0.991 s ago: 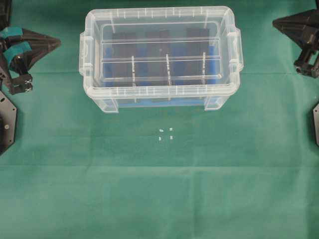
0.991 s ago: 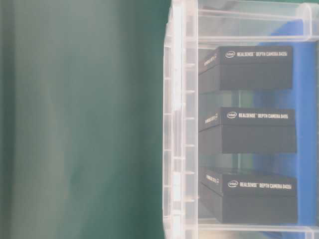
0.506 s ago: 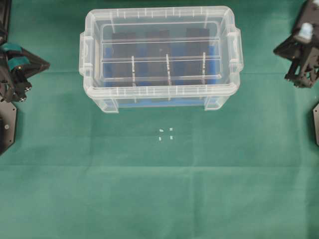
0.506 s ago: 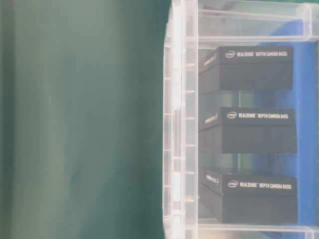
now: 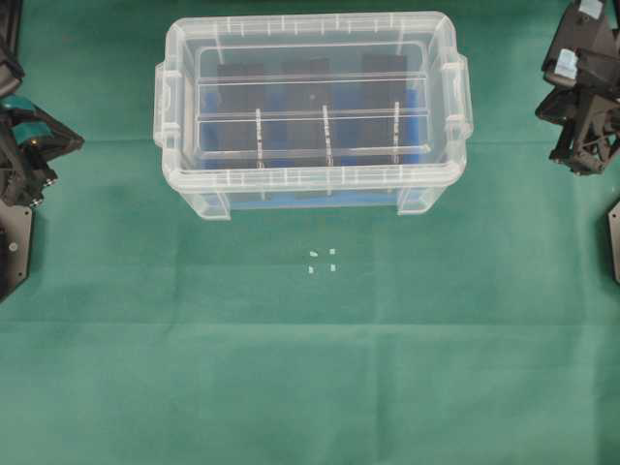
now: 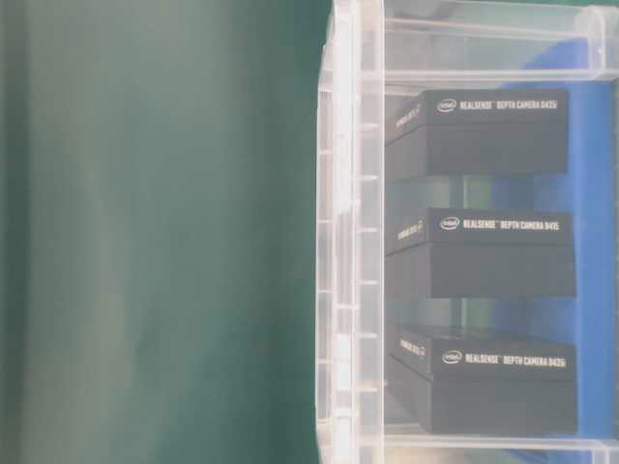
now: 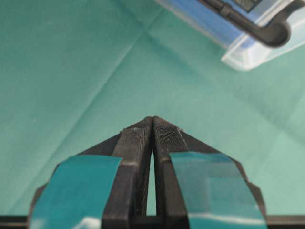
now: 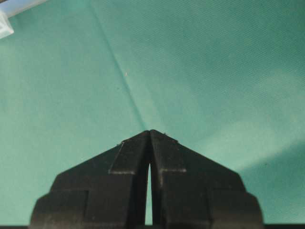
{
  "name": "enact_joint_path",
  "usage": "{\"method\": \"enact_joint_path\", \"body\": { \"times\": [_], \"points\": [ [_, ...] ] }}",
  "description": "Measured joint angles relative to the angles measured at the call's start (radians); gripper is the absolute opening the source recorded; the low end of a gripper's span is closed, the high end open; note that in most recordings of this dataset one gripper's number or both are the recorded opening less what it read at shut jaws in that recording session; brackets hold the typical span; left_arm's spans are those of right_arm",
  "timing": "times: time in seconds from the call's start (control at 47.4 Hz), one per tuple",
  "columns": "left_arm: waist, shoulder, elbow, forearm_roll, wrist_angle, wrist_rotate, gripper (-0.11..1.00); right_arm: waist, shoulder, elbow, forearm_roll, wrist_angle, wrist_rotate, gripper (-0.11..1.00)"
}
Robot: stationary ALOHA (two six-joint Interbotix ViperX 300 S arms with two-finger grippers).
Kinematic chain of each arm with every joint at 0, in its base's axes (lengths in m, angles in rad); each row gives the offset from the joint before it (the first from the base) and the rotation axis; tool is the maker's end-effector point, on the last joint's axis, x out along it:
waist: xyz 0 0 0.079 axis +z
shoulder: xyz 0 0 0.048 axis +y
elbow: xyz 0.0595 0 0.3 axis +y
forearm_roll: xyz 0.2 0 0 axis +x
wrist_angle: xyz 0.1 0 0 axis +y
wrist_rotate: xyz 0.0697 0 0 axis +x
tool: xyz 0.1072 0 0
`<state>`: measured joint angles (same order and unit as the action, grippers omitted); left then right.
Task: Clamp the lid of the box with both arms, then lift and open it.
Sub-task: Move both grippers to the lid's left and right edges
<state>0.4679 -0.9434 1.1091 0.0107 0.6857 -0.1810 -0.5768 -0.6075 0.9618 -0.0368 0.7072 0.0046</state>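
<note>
Fingertips of the left gripper [image 7: 152, 119] meet, clenched on nothing above the green cloth [image 7: 71, 71]; the right gripper [image 8: 150, 132] is likewise closed and empty. Between them, well apart from both, the box [image 5: 310, 189] sits with the lid [image 5: 310, 58] on, three black blocks [image 6: 484, 251] inside.

bare cloth [image 5: 320, 368] flanks box [image 5: 310, 184], lid [image 5: 310, 107] top unobstructed

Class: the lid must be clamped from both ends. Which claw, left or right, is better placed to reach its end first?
Neither clearly: the left claw and right claw sit shut, each beside its end of the lid, at roughly similar gaps.
</note>
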Motion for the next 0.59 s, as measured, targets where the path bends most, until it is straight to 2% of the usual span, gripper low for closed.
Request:
{"method": "enact_joint_path", "body": {
  "times": [0.105, 0.253, 0.464, 0.59],
  "points": [
    [-0.008, 0.038, -0.008, 0.008, 0.031, 0.041, 0.02, 0.000, 0.002, 0.000, -0.008, 0.018, -0.026, 0.00],
    [-0.023, 0.110, -0.038, 0.009, 0.060, 0.146, 0.02, 0.000, 0.002, 0.000, -0.015, 0.038, -0.089, 0.00],
    [-0.025, 0.153, -0.083, 0.011, 0.137, 0.242, 0.02, 0.012, 0.000, 0.000, -0.015, 0.063, -0.204, 0.00],
    [-0.025, 0.155, -0.100, 0.011, 0.202, 0.327, 0.02, 0.018, -0.002, 0.000, -0.015, 0.078, -0.276, 0.00]
  ]
}}
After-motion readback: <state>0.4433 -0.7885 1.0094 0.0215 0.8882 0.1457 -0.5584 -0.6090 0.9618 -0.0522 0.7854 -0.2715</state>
